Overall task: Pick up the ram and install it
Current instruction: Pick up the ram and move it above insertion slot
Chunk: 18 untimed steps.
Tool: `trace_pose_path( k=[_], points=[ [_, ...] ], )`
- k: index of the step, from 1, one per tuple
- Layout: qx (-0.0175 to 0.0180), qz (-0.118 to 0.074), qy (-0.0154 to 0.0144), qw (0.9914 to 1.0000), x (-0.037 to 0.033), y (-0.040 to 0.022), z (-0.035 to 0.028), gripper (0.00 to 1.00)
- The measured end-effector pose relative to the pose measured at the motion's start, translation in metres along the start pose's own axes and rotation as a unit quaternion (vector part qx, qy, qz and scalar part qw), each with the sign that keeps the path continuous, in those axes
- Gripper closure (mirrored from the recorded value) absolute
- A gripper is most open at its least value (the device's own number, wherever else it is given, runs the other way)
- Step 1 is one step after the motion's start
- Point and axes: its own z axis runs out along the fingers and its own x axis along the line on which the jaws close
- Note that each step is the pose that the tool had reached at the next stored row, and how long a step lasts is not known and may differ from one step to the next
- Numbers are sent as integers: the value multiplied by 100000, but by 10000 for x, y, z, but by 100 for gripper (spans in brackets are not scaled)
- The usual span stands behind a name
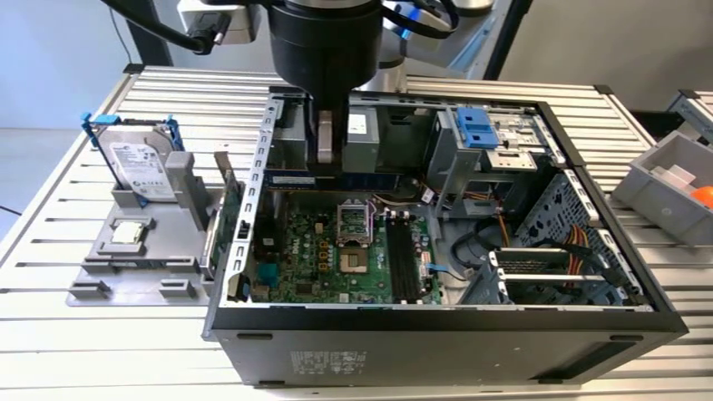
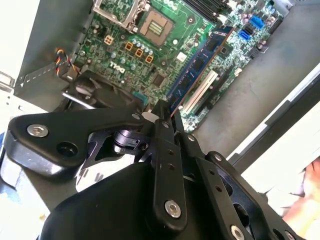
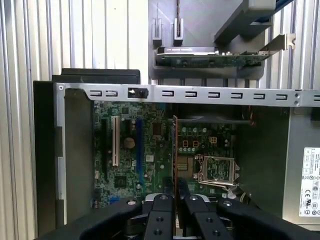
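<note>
My claw (image 3: 176, 200) grips the ram (image 2: 200, 65) edge-down above the motherboard (image 3: 125, 165); I judge it needs careful squaring with the memory slots (image 1: 402, 263).

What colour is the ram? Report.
The ram is blue with black chips; clearest in second wrist view.

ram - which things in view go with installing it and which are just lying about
For the job: ram, held in the gripper; motherboard; computer case.
Lying about: hard drive; green card; grey bin.
</note>
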Motion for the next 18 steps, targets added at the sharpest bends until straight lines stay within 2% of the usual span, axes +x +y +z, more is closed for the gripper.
trace_pose_path(
  k=[7,18],
  points=[
    [-2,-5,2,100000,-1,-55,1,100],
    [-7,-8,-2,100000,-3,-225,4,100]
  ],
)
